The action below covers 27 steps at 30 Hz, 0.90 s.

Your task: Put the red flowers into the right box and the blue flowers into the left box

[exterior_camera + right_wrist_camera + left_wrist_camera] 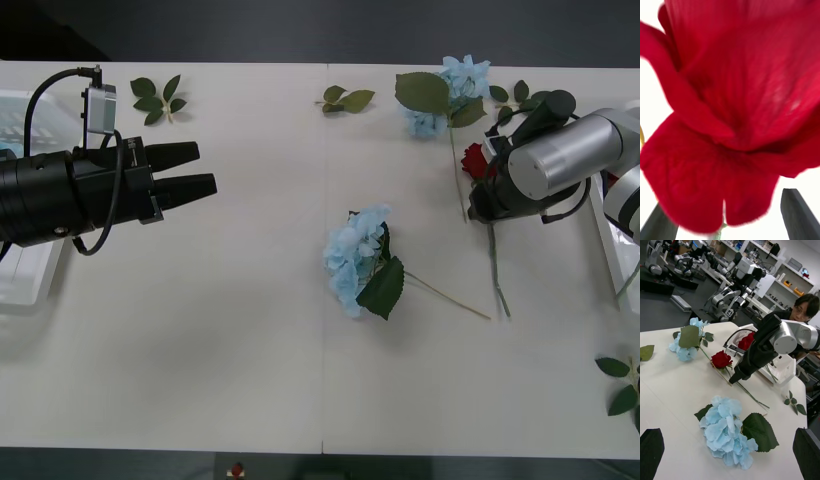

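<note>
A red rose (477,160) lies on the white table at the right, its stem running toward the front. My right gripper (481,183) is low over it and open, with the bloom (730,112) close up between and ahead of its black fingers (799,213). From the left wrist, one finger touches down beside the rose (721,359). One blue hydrangea (355,258) lies mid-table and another (455,85) at the far right. My left gripper (195,170) hovers open at the left, beside the slotted left box (25,275). The right box (608,240) sits at the right edge.
Loose leaf sprigs lie at the far left (158,98), far middle (345,98) and near right (625,385). Another red bloom (747,340) shows behind the right arm, in the right box (784,369). Bare table spans the front and middle left.
</note>
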### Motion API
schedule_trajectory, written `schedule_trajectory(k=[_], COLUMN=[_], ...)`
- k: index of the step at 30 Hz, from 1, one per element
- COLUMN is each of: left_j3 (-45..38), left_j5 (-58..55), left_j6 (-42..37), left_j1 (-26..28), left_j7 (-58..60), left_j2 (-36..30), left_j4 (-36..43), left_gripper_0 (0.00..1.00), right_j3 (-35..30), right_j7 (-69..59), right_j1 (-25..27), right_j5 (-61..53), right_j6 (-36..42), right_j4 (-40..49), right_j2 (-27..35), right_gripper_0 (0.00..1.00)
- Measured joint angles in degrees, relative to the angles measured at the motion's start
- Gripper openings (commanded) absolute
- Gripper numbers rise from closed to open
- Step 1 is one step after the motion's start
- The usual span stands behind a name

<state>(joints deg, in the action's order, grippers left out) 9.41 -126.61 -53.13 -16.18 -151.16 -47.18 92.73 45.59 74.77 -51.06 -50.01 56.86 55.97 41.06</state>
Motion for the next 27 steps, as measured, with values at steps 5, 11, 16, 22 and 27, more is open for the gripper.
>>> schedule_trajectory(k=[5, 11, 16, 22, 27], left_j3=[0.0, 0.0, 0.0, 0.0, 0.0], left_j5=[-0.7, -0.8, -0.8, -0.8, -0.8], left_j6=[0.0, 0.0, 0.0, 0.0, 0.0], left_j1=[0.0, 0.0, 0.0, 0.0, 0.0], left_j7=[0.0, 0.0, 0.0, 0.0, 0.0], left_j2=[0.0, 0.0, 0.0, 0.0, 0.0], left_j4=[0.0, 0.0, 0.0, 0.0, 0.0], left_gripper_0=[1.00, 1.00, 1.00, 1.00, 1.00], right_j3=[0.0, 0.0, 0.0, 0.0, 0.0], right_j7=[0.0, 0.0, 0.0, 0.0, 0.0], right_j1=[0.0, 0.0, 0.0, 0.0, 0.0], right_j5=[0.0, 0.6, 0.6, 1.1, 1.5], right_j6=[0.0, 0.0, -1.0, -1.0, -2.2], right_j4=[-0.5, -0.5, -0.5, -0.6, -1.9], right_j2=[-0.7, -0.7, -0.7, -0.7, -0.9], right_gripper_0=[0.56, 0.29, 0.15, 0.02, 0.01])
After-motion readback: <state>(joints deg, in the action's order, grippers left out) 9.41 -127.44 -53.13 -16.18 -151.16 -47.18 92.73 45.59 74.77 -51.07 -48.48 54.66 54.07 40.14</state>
